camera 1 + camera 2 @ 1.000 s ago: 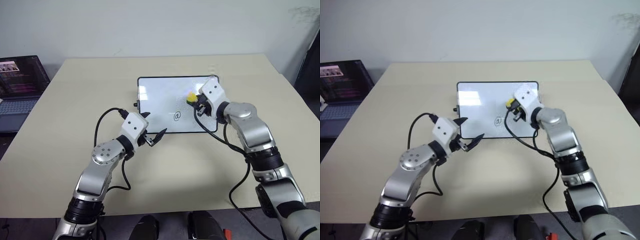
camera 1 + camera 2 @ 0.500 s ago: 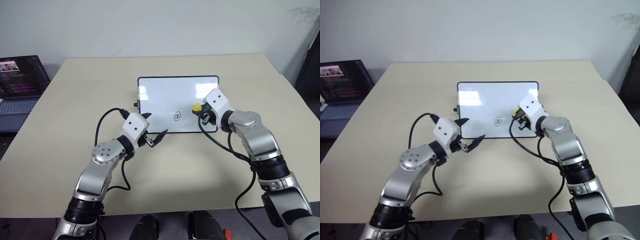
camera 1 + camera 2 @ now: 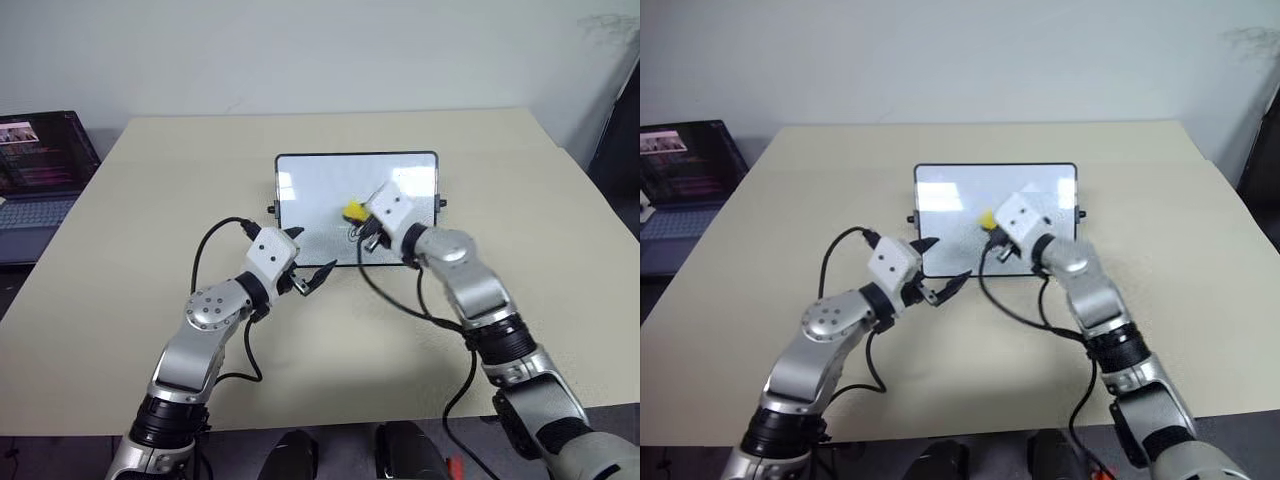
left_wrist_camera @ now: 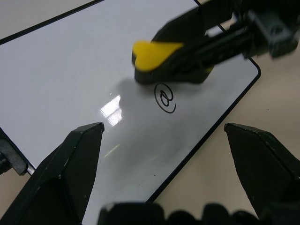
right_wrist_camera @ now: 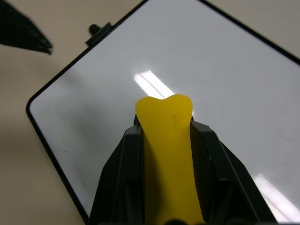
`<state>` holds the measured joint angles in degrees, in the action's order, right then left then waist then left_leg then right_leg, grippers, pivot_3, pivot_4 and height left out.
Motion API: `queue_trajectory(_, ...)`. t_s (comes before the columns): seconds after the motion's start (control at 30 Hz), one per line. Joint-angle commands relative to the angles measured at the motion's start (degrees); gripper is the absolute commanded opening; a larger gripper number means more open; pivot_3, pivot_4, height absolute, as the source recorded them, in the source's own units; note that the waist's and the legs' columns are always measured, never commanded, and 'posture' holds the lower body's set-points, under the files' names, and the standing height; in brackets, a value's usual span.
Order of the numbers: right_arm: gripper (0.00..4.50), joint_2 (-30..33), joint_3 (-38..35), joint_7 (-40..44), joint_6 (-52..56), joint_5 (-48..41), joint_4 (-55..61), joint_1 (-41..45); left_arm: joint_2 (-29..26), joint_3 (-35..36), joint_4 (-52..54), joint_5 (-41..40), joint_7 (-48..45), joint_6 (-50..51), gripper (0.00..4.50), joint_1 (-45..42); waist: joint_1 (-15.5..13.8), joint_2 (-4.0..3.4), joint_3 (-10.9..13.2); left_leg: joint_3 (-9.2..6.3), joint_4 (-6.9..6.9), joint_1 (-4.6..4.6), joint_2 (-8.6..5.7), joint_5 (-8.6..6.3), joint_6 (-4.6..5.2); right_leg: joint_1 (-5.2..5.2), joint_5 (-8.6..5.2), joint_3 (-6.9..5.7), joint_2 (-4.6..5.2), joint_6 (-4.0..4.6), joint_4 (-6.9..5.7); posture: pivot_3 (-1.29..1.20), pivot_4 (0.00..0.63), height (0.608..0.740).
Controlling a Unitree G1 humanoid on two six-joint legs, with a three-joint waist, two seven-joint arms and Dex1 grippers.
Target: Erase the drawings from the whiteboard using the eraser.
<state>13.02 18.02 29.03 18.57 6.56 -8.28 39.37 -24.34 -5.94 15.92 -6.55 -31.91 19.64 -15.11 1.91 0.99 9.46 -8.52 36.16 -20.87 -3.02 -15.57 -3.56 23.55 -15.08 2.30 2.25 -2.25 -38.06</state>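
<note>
The right end effector (image 3: 358, 222) is clamped on the yellow eraser (image 3: 354, 210), over the whiteboard (image 3: 310, 190) just beside the swirl (image 4: 165, 99). The left end effector (image 3: 310, 268) hangs apart at the board's near edge on the tabletop (image 3: 150, 200).

The whiteboard (image 3: 320, 190) is a small shiny white board with a thin black frame and round corners. It lies flat on the counter (image 3: 150, 200), just in front of the left claw (image 3: 309, 262). One drawing (image 4: 165, 99) shows on it, a small black swirl like an @ sign. The yellow eraser (image 3: 355, 210) has a dark underside. The right claw (image 5: 164, 140) is squeezed tight on it, and it is held above the board just beside the swirl.
</note>
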Motion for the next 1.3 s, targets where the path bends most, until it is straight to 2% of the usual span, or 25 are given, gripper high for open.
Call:
queue_trajectory(0.03, 1.00, -0.71, 0.93, -0.69, -5.96, 1.53, -1.80, 1.27, 0.10, 0.24, 2.92, -0.10, 0.43, -0.03, 4.50, -0.32, -0.01, 0.00, 0.00, 0.00, 0.00, 0.00, 0.00, 0.00, -0.01, 0.00, 0.00, 0.00, 0.00, 0.00, 0.00, 0.00, 0.150, 0.740)
queue_trajectory(0.37, 1.00, -1.65, 2.03, -3.37, -11.42, 6.31, -11.64, 4.20, -0.30, 0.81, 4.78, 0.02, 0.93, 0.75, 4.50, 1.14, 0.11, 0.00, 0.00, 0.02, 0.00, 0.03, 0.02, 0.01, -0.01, 0.00, 0.00, 0.02, -0.03, 0.01, -0.04, 0.00, 0.150, 0.740)
queue_trajectory(0.57, 1.00, 0.36, 1.36, -3.74, -11.51, 8.28, -13.84, 4.31, -0.29, 0.75, 5.07, 0.07, 1.32, 0.91, 4.50, 1.24, 0.01, 0.00, 0.00, 0.02, 0.01, 0.03, 0.01, 0.00, -0.01, -0.01, 0.00, 0.02, -0.04, 0.01, -0.05, 0.00, 0.150, 0.740)
queue_trajectory(1.0, 1.00, 8.68, 0.00, -0.42, -8.97, 8.91, -7.96, -3.10, -0.37, 0.88, 5.08, -0.16, 1.57, 1.08, 4.50, 1.38, -0.32, 0.04, -0.05, -0.19, 0.47, 0.08, -0.10, -0.09, 0.16, -0.35, 0.04, -0.13, -0.07, -0.07, -0.08, 0.00, 0.150, 0.740)
queue_trajectory(1.3, 1.00, 12.22, -1.25, 0.52, -8.39, 8.53, -6.62, -4.94, -0.25, 0.76, 4.76, -0.25, 1.46, 1.14, 4.50, 1.00, -0.31, 0.05, -0.05, -0.16, 0.75, 0.08, -0.11, -0.08, 0.25, -0.46, 0.18, -0.09, -0.11, -0.17, -0.09, 0.00, 0.150, 0.740)
